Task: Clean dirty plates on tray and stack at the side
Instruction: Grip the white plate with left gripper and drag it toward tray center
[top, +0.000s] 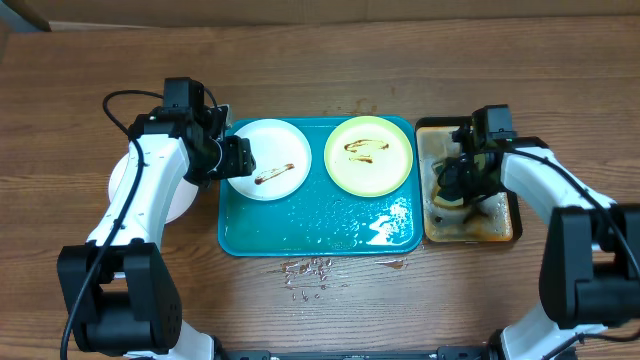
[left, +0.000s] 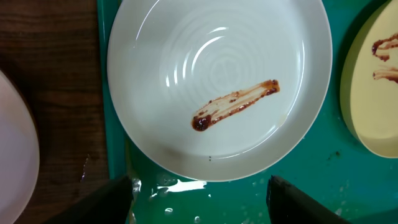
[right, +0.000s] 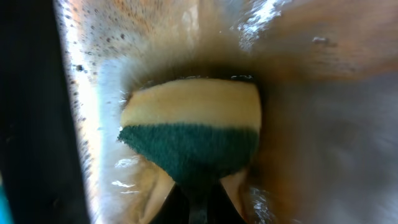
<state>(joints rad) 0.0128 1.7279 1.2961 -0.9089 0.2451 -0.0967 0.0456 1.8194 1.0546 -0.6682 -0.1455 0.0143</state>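
A white plate (top: 268, 160) with one brown smear lies at the left of the wet teal tray (top: 300, 228). A pale yellow-green plate (top: 370, 155) with smears lies at the tray's right. A second white plate (top: 182, 203) rests on the table to the left, partly under my left arm. My left gripper (top: 232, 158) is open at the smeared white plate's left rim. In the left wrist view its jaws (left: 199, 200) are apart and empty over the tray (left: 236, 199), just short of the plate (left: 217, 74). My right gripper (right: 199, 202) is shut on a yellow-and-green sponge (right: 189, 127).
The small black-rimmed, brown-stained tray (top: 470, 238) stands right of the teal tray; my right gripper (top: 455, 185) holds the sponge down inside it. Water drops (top: 310, 268) lie on the wooden table in front of the teal tray.
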